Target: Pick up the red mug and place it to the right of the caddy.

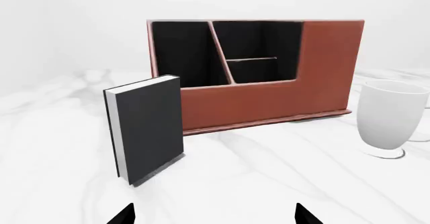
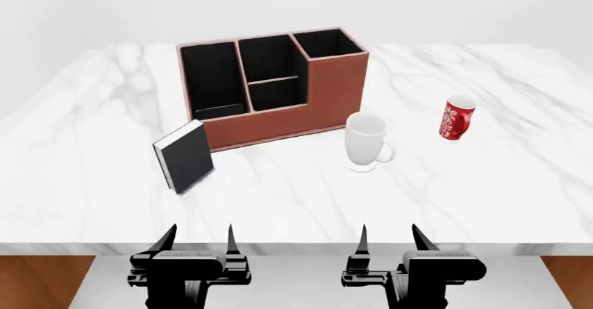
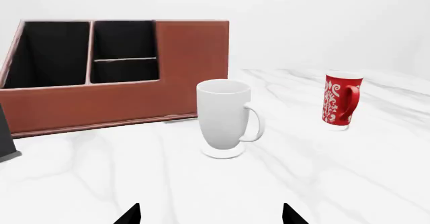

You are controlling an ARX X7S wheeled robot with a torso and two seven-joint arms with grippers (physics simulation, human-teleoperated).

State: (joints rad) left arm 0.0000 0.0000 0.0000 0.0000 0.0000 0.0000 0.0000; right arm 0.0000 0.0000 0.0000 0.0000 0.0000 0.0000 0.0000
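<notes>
Red mug is standing upright toward table's right edge; left gripper and right gripper are hovering at the near edge, jaws spread, empty.

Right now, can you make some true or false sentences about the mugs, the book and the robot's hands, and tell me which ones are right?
1. The red mug stands upright on the table. True.
2. The white mug is lying on its side. False: it stands upright.
3. The black book stands in front of the caddy. True.
4. The left gripper holds the red mug. False: it is open and empty.
5. The right gripper is open. True.
</notes>
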